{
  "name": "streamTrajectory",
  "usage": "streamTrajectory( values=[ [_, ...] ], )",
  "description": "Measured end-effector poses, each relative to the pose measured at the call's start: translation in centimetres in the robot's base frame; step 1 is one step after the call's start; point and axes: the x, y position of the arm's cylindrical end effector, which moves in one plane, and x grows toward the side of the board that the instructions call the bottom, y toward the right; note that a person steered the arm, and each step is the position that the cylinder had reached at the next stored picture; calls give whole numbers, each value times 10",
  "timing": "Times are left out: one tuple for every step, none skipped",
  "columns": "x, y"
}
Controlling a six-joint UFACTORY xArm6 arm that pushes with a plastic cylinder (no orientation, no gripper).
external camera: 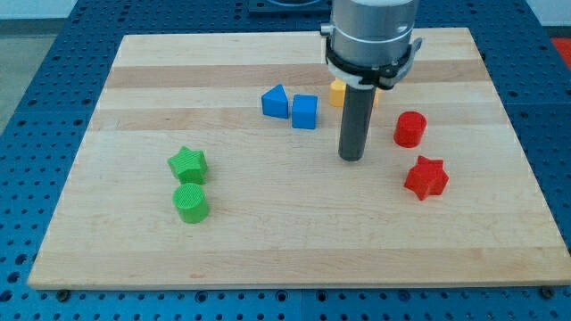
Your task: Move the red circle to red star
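Observation:
The red circle [409,128] is a short cylinder at the view's right. The red star [426,177] lies just below it and slightly to the right, a small gap apart. My tip [351,158] stands on the board to the left of both, about level with the gap between them and touching neither.
A blue triangle [275,101] and a blue cube [304,111] sit left of the rod. A yellow block [336,92] is partly hidden behind the rod. A green star [187,164] and a green circle [191,202] lie at the view's left on the wooden board [285,250].

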Motion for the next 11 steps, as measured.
streamTrajectory(
  values=[
    [-16,21],
    [-34,28],
    [-59,28],
    [-65,53],
    [-66,63],
    [-67,63],
    [-58,70],
    [-53,76],
    [-52,76],
    [-41,76],
    [-27,76]
  ],
)
